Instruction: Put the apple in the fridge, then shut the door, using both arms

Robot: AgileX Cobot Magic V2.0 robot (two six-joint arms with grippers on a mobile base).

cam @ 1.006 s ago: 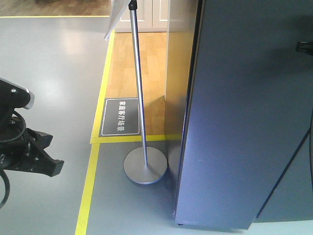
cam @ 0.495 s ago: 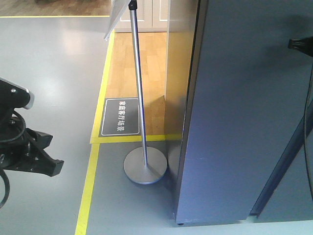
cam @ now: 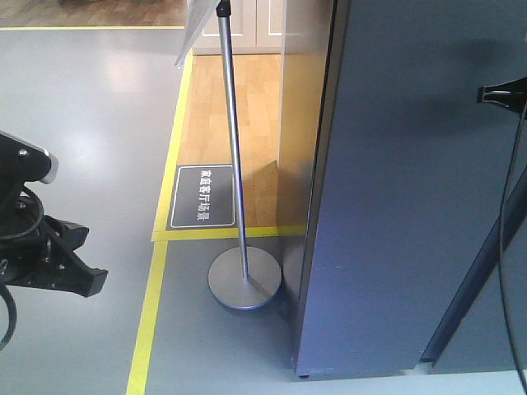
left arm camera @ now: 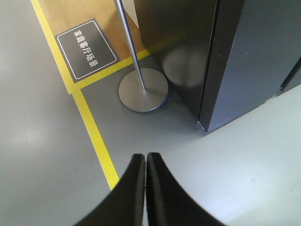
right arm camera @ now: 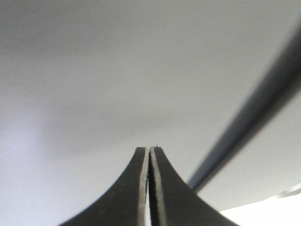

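Note:
The fridge [cam: 303, 123] stands at right, its dark side glossy and mirroring the wood floor. Its door [cam: 403, 206] is a flat dark grey panel turned toward me; the fridge [left arm camera: 174, 42] and the door [left arm camera: 254, 56] also show in the left wrist view. My right gripper [cam: 487, 93] pokes in from the right edge, its black tip at the door's face. In its wrist view the right gripper [right arm camera: 149, 149] is shut and empty, close to the grey door [right arm camera: 117, 70]. My left gripper [left arm camera: 145, 156] is shut, empty, hanging over the floor. The apple is out of view.
A metal sign stand, pole [cam: 233, 140] on a round base [cam: 244, 278], sits just left of the fridge. Yellow floor tape [cam: 150, 321] borders a wood floor patch with a black floor sign [cam: 202, 196]. My left arm [cam: 45, 255] hangs at the left edge.
The right gripper tip has moved leftward and a little down across the door's face, further into view. The door has shifted slightly. The left arm has not moved.

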